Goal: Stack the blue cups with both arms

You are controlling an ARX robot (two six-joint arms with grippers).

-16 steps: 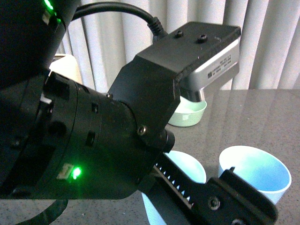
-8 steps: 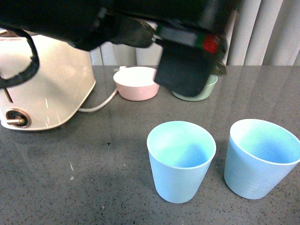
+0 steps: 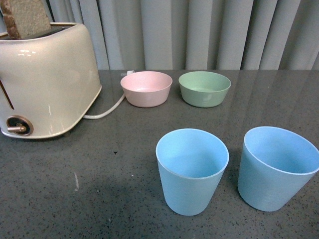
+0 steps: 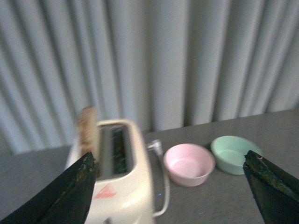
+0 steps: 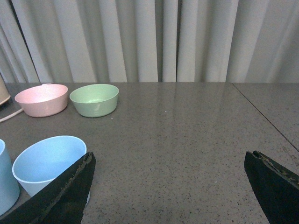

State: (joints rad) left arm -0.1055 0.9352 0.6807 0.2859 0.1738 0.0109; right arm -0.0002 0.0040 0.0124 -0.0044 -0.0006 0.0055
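Main change: the black arm that filled the front view 1 s ago, and hung across its top 0.5 s ago, is out of that view, so the desk shows w/o obstruction. Nearest the robot, both blue cups stand upright, mouths up, side by side w/ a narrow gap: the centre blue cup and the right blue cup, the latter clipped by the frame edge. Neither has visibly shifted vs. 0.5 s ago and nothing is nested, so stacking hasn't begun. The right end effector is spread wide & empty; in its wrist view one blue cup sits just beside a finger, seemingly untouched. The left end effector is likewise spread wide, gripping nothing, w/ no cup in its view, only the far items. Further back sit the pink bowl and green bowl, close but apart. Left of them is the cream toaster w/ a bread slice sticking up, its white cord running toward the pink bowl. Behind all is the grey curtain. Judgement: the arms look pulled back to a ready pose. Next prob. one arm lifts a cup while the other steadies its twin. The tapered walls need a firm pinch near the rim to avoid tipping.
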